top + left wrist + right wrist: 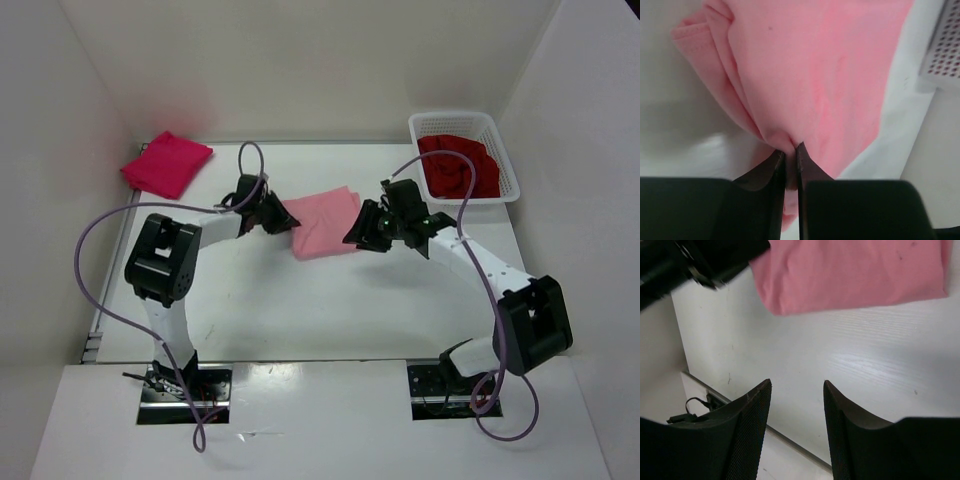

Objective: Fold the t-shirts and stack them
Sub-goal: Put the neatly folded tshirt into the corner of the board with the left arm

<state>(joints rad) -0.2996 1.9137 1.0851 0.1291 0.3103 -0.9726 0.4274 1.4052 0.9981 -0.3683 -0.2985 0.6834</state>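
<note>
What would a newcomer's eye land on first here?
Folded light pink t-shirt at mid-table, one edge pinched in the shut left gripper, the open right gripper beside its other end. Then the crimson-magenta t-shirt folded at the far left corner and the dark red t-shirt heaped in the white basket, far right.

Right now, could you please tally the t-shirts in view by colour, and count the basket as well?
Crimson-magenta t-shirt: 1
Light pink t-shirt: 1
Dark red t-shirt: 1
White basket: 1
Total: 4
</note>
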